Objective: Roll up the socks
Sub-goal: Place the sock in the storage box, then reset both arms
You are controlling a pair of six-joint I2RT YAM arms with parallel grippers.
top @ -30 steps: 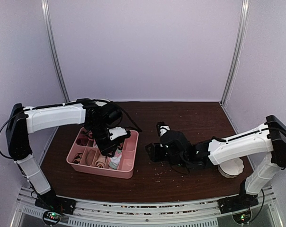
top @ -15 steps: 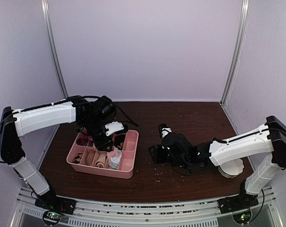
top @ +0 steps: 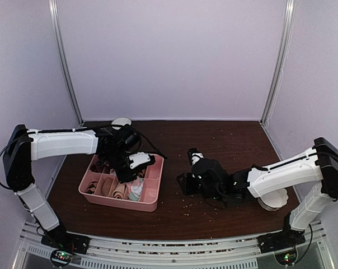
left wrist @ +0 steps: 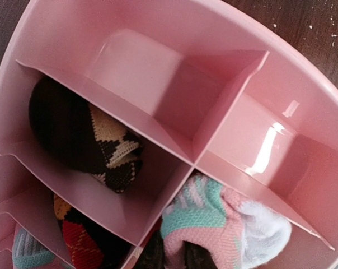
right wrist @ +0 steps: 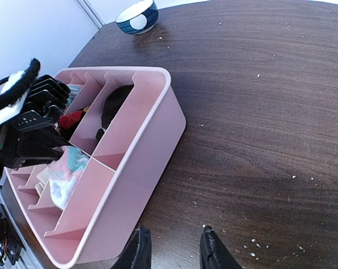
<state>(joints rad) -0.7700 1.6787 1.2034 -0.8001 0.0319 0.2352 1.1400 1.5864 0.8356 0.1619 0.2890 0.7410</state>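
The pink-and-mint sock roll point(left wrist: 225, 224) lies in a near compartment of the pink tray point(left wrist: 158, 61); it also shows in the top view point(top: 136, 191) and the right wrist view point(right wrist: 65, 171). My left gripper point(top: 130, 175) reaches down into that compartment, its dark fingertips point(left wrist: 152, 258) closed on a fold of the pink sock. A rolled argyle sock point(left wrist: 82, 134) sits in the neighbouring compartment. My right gripper point(right wrist: 174, 252) is open and empty, low over the table just right of the tray's corner point(right wrist: 158, 140).
A red-and-black argyle sock point(left wrist: 82, 244) and another mint-striped one point(left wrist: 23, 252) fill further compartments. A blue-and-white bowl point(top: 122, 120) stands behind the tray, also in the right wrist view point(right wrist: 136, 15). A white round object point(top: 272, 199) lies under the right forearm. Crumbs dot the table.
The left arm lifted and drew back half a second ago, then came down into the tray again. The right gripper drifted slightly toward the near edge of the table.
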